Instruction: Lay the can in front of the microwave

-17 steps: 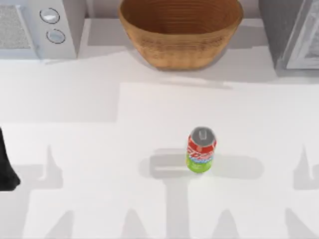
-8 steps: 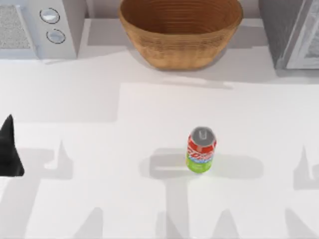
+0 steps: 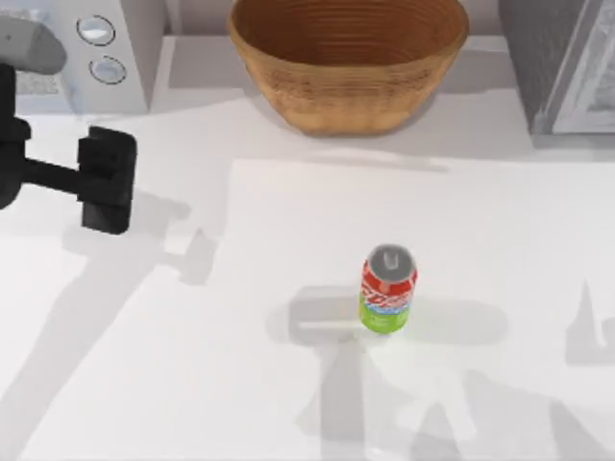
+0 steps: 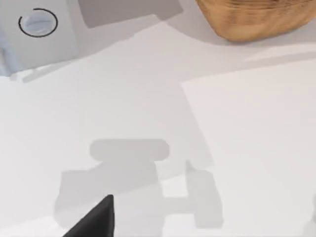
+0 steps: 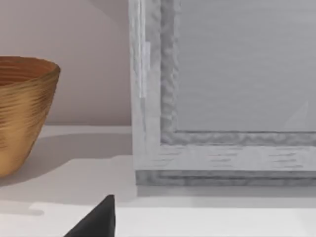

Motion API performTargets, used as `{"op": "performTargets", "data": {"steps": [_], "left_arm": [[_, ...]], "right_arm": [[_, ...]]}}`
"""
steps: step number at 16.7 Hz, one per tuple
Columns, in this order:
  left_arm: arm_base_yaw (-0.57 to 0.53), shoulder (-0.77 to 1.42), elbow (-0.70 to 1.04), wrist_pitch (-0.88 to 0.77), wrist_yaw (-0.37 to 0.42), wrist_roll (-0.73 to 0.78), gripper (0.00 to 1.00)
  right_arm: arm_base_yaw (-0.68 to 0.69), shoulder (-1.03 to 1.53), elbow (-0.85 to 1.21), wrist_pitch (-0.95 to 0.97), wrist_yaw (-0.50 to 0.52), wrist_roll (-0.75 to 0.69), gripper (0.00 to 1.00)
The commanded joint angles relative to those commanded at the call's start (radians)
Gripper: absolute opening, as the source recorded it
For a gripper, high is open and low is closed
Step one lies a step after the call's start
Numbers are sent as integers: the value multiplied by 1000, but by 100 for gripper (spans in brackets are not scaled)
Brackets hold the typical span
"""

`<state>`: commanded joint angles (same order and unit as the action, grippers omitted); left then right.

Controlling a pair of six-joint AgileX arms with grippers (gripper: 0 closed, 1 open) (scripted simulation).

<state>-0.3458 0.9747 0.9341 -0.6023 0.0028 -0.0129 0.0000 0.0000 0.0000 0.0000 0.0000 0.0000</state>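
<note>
The can (image 3: 387, 288) stands upright near the middle of the table, silver top up, red above and lime green at the base. The microwave (image 3: 77, 58) sits at the back left, and one of its dials (image 4: 38, 22) shows in the left wrist view. My left gripper (image 3: 106, 182) hovers over the table just in front of the microwave, far left of the can and holding nothing. One dark fingertip (image 4: 98, 219) stands off to the side, so it is open. My right gripper's fingertip (image 5: 96, 222) faces the white-framed box (image 5: 222, 123), likewise open and empty.
A large woven basket (image 3: 349, 106) stands at the back centre. A darker grey box with a white-framed front (image 3: 562, 67) fills the back right corner. Bare white table lies between the left gripper and the can.
My left arm has swung in from the left edge, moving up and to the right until its gripper is in front of the microwave. The can has not moved.
</note>
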Motion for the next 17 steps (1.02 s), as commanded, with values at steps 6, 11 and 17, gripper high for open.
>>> {"op": "performTargets", "data": {"steps": [6, 11, 17], "left_arm": [[-218, 608, 587, -380, 1, -8, 100], [-376, 1048, 1013, -655, 3, -15, 100], [-492, 1375, 1329, -858, 4, -20, 100]], "right_arm": [[0, 0, 0, 0, 0, 0, 100], [0, 0, 0, 0, 0, 0, 100], [0, 0, 0, 0, 0, 0, 100]]}}
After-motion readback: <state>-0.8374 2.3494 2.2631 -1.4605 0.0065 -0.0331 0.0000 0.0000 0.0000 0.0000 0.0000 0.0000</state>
